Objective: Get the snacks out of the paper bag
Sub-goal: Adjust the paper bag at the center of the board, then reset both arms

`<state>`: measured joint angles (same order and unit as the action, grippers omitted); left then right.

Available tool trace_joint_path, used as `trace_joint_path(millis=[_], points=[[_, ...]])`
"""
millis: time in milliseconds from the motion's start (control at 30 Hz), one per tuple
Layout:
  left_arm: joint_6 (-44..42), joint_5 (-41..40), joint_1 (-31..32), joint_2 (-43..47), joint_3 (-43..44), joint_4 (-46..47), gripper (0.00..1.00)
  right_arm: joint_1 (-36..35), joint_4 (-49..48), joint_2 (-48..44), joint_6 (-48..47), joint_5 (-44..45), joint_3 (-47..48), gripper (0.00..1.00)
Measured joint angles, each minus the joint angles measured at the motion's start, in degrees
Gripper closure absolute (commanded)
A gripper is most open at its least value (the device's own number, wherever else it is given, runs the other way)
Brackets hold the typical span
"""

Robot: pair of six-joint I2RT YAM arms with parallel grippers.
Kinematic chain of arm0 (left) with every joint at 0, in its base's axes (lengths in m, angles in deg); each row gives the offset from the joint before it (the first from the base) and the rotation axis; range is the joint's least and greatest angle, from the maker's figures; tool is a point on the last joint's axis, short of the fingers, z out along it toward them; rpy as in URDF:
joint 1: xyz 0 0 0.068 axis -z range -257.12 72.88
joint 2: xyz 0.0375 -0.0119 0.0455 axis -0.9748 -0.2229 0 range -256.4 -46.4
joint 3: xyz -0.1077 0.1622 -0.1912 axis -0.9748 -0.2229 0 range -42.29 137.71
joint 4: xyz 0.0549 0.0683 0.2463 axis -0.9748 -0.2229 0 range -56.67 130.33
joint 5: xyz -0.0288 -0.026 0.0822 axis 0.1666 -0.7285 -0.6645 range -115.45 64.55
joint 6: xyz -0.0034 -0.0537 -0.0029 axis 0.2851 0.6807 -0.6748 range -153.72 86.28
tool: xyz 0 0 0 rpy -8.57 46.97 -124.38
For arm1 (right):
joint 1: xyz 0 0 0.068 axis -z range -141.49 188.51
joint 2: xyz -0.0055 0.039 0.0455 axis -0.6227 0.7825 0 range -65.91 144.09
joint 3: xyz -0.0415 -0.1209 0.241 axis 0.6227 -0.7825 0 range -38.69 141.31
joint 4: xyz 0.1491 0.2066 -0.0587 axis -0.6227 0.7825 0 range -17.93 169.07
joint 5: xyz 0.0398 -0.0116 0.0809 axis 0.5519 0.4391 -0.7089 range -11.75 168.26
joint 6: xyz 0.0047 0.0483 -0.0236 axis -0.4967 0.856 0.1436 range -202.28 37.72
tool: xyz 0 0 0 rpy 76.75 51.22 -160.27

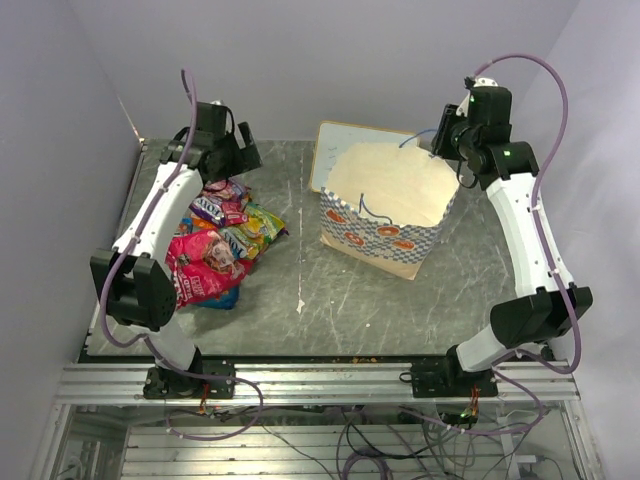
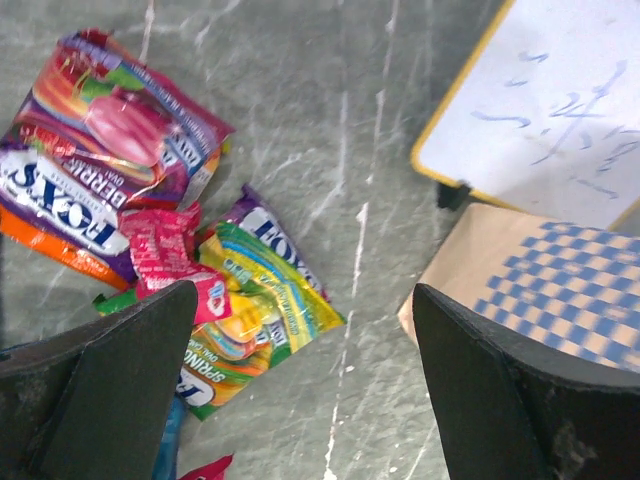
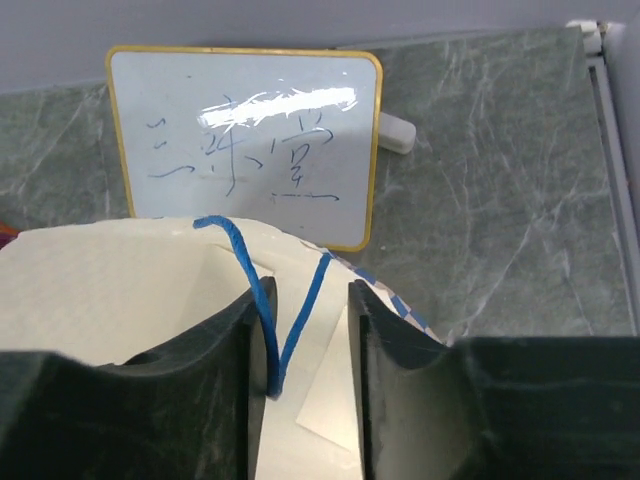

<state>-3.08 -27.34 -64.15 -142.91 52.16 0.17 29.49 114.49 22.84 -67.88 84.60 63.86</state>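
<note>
left pincer (image 2: 302,300): mine, jaws spread wide with nothing between them, hanging over the snack pile on the left side of the grey-green marbled surface (image 1: 330,300)

right pincer (image 3: 302,300): up at the back right rim of the bag. The jaws are only a little way apart, with the thin blue cord handle (image 3: 262,290) drooping into the gap. It runs close along my left finger, but I'm not pinching it as far as I can see

snacks (image 1: 220,240): shiny crinkly plastic packets, all out on the surface in a loose overlapping heap, well apart from the bag

purple-orange packet (image 2: 60,190): flat, at the far left of my left wrist view

small pink-red packet (image 2: 165,245): lying on top, overlapping the purple one and the next one

yellow-green packet (image 2: 255,310): angled toward the bag, the nearest one to it

big pink-red packet (image 1: 205,262): at the near end of the heap, with a blue packet (image 1: 222,298) peeking out under its near edge

paper bag (image 1: 380,238): large, cream-tan, with a blue-white checked band and orange-red motifs. It stands upright with its mouth open, right of centre

white signboard with a yellow rim (image 3: 245,140): just behind the bag, blue scribbles on it
</note>
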Motion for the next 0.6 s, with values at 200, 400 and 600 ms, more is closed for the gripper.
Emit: trace_joint_path(millis=[200, 400, 600], points=[[0.5, 1.88, 0.04, 2.54, 3.76, 0.28, 0.0, 0.0, 3.41, 1.57, -0.24, -0.98, 5.57, 0.01], [0.5, 3.63, 0.04, 4.39, 7.04, 0.48, 0.0, 0.0, 7.69, 2.43, -0.26, -1.88, 14.03, 0.0], [0.0, 6.69, 0.07, 6.62, 8.94, 2.67, 0.0, 0.0, 9.11, 0.13, -0.55, -5.9, 16.57, 0.0]])
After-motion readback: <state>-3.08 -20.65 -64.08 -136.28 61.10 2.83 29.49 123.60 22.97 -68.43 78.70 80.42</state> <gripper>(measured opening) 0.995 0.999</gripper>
